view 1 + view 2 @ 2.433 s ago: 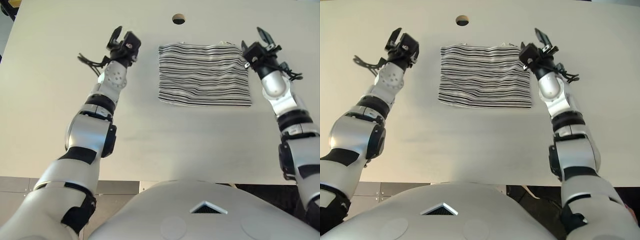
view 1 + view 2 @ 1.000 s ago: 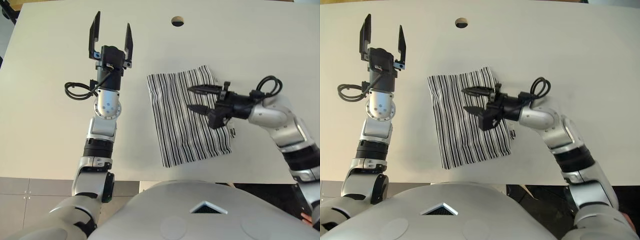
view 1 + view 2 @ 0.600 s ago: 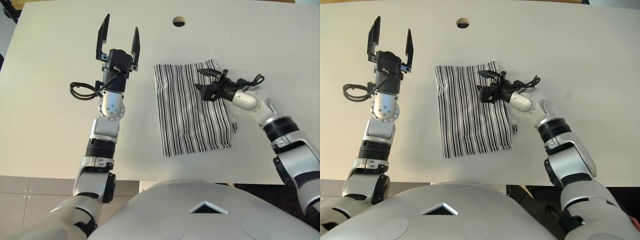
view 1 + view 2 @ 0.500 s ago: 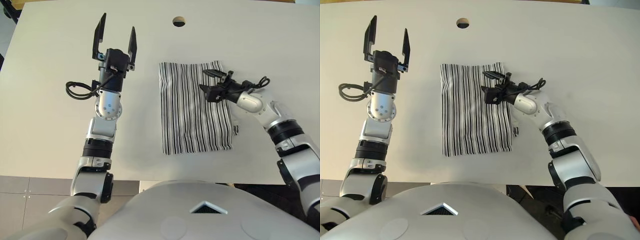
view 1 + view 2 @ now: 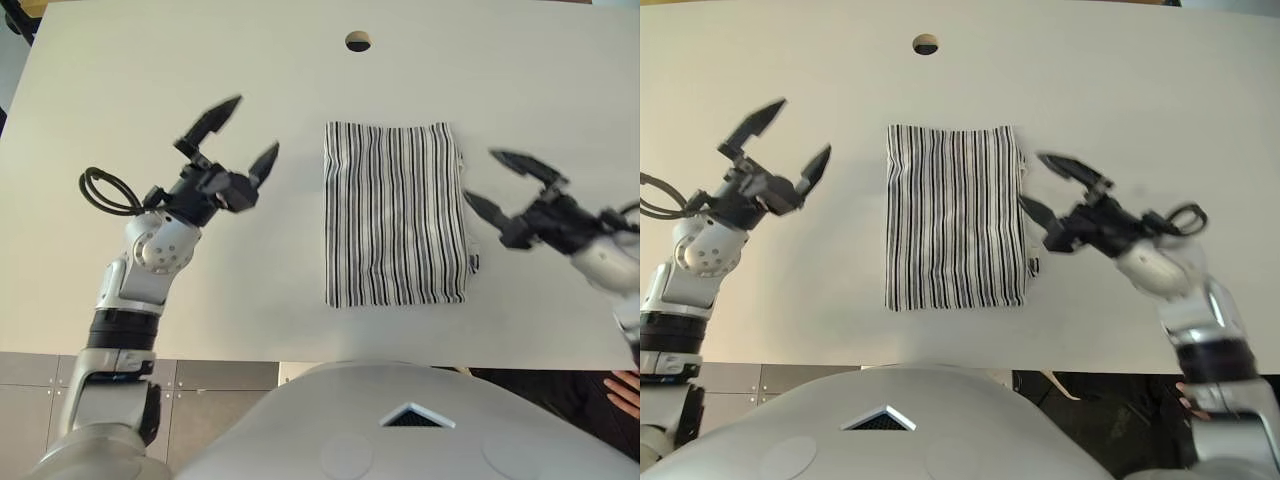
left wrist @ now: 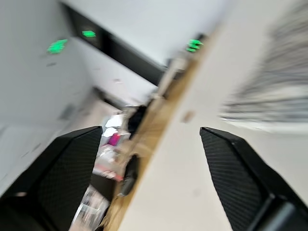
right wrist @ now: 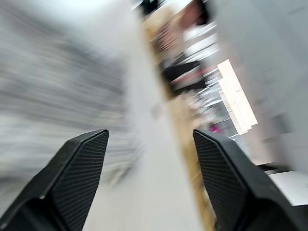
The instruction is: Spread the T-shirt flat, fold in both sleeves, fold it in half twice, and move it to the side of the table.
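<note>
Striped T-shirt [image 5: 395, 215] folded into a neat rectangle, flat on the white table [image 5: 300, 70], stripes running along the long side. Small dark tag [image 5: 473, 262] poking out at the T-shirt's right edge, close to its near corner. Round hole [image 5: 357, 41] in the table beyond the T-shirt's far edge, toward its left side.

Left claw [image 5: 245, 135] to the left of the T-shirt, apart from it, level with its far half. Released: fingers spread wide, angled toward the T-shirt's far side, nothing between them. Black cable loop [image 5: 100, 190] at that wrist, farther left of the T-shirt. Seen from the left wrist: two dark ribbed fingers [image 6: 67, 168] standing wide apart, blurred stripes of the T-shirt off past one of them.

Right claw [image 5: 492, 182] near the T-shirt's right edge, level with its middle, not touching the cloth. Released as well: fingers gaping toward that edge, empty. Seen from the right wrist: both fingers [image 7: 72, 178] well apart, with a smear of stripes past one of them.
</note>
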`<move>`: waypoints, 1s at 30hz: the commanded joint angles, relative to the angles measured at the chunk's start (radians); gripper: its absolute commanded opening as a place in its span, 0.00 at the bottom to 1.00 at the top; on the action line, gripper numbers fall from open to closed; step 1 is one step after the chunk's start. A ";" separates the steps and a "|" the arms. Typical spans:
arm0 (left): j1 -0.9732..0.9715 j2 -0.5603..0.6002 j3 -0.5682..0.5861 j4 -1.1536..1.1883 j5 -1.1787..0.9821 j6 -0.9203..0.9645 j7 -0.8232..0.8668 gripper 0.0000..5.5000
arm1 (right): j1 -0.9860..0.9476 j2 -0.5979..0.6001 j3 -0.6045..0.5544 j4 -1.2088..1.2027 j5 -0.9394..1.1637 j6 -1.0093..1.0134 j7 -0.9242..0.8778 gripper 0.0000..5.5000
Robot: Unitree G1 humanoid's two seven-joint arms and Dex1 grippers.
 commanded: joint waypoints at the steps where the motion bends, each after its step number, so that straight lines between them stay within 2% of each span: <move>1: 0.052 0.077 -0.109 -0.060 0.050 -0.056 -0.144 0.69 | 0.167 -0.081 -0.081 -0.128 -0.078 0.062 0.090 0.60; 6: 0.086 0.116 -0.202 -0.090 0.006 -0.072 -0.283 0.69 | 0.171 -0.093 -0.084 -0.183 -0.124 0.076 0.152 0.60; 10: 0.104 0.128 -0.259 -0.090 -0.005 -0.073 -0.354 0.69 | 0.063 -0.050 0.040 -0.152 -0.157 0.062 0.210 0.60; 15: 0.100 0.152 -0.295 -0.107 -0.022 -0.082 -0.409 0.69 | 0.009 -0.051 0.115 -0.128 -0.170 0.040 0.244 0.60; 30: -0.027 0.040 -0.388 0.017 0.038 -0.117 -0.387 0.69 | -0.109 -0.040 0.233 -0.099 -0.165 -0.005 0.295 0.60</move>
